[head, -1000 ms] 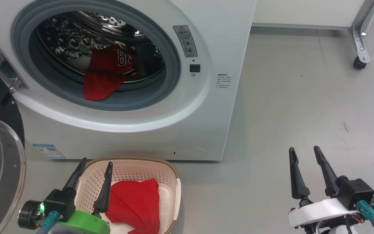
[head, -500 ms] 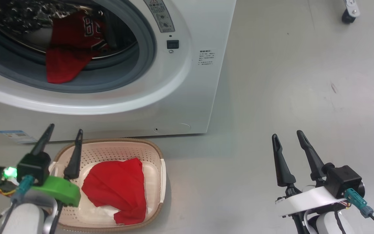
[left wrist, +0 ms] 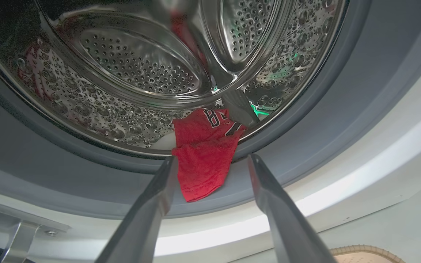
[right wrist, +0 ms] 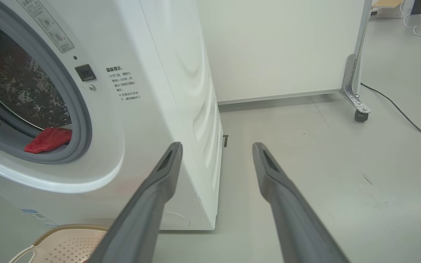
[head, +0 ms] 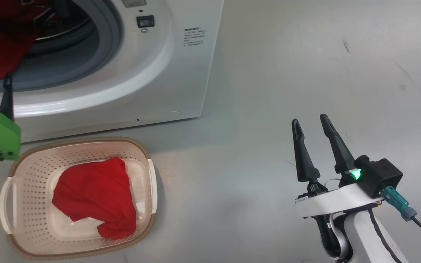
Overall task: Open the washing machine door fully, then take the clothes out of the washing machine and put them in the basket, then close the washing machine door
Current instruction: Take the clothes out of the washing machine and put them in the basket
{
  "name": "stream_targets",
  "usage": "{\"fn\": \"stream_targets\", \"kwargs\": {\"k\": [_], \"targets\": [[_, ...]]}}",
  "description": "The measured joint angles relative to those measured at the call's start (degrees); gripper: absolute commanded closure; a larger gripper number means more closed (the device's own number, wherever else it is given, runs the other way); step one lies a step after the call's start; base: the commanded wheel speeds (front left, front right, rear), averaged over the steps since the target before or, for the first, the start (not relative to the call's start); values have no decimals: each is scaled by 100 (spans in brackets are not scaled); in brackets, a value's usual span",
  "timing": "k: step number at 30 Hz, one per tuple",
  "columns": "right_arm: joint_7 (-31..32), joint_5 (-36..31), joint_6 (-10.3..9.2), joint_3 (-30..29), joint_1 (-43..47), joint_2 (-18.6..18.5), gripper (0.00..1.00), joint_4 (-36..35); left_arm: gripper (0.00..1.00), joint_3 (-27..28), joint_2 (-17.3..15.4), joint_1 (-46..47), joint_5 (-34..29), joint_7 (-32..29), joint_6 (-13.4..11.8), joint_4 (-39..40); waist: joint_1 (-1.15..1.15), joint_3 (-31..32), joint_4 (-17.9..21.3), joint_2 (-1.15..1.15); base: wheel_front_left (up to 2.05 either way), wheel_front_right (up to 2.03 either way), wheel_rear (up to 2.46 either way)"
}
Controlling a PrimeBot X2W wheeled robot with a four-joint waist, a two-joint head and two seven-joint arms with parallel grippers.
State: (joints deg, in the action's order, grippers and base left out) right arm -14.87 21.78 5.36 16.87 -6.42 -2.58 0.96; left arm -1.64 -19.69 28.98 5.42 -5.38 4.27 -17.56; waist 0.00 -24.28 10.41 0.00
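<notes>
The grey floor [head: 305, 54] carries the white washing machine [head: 166, 65]. Its front opening shows the grey gasket [left wrist: 342, 109] and the perforated steel drum [left wrist: 133, 62]. A white panel [right wrist: 276, 47] on a castor leg stands behind the machine. The basket [head: 151, 175] sits on the floor just in front of the machine, at the lower left of the head view, and a red garment [head: 93, 193] lies crumpled inside it. A red jersey [left wrist: 203, 160] with dark numerals lies at the bottom front of the drum, one end draped out over the gasket. The left end effector [left wrist: 212, 157] points into the drum mouth with its fingers spread wide and gripping nothing. The draped jersey shows between its tips, and whether they touch the cloth cannot be told. The right end effector [head: 308, 118] hangs over bare floor well to the right of the basket, fingers equally wide apart and empty, aimed past the machine's front corner.
</notes>
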Motion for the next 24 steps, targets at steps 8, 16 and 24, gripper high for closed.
{"fn": "stream_targets", "kwargs": {"k": [8,16,24], "targets": [[0,255,-131,253,-241,-1,0,-12,0,1,-216,711,-170,-769,-53,-616,0,-428,420,0,0,0,0],[0,347,-199,403,-425,-2,0,-26,0,92,-371,1254,-315,-1184,-254,-1050,0,-713,714,0,0,0,0],[0,396,-309,549,-498,-1,0,-30,0,152,-566,1723,-488,-1523,-345,-1427,0,-924,925,0,0,0,0]]}}
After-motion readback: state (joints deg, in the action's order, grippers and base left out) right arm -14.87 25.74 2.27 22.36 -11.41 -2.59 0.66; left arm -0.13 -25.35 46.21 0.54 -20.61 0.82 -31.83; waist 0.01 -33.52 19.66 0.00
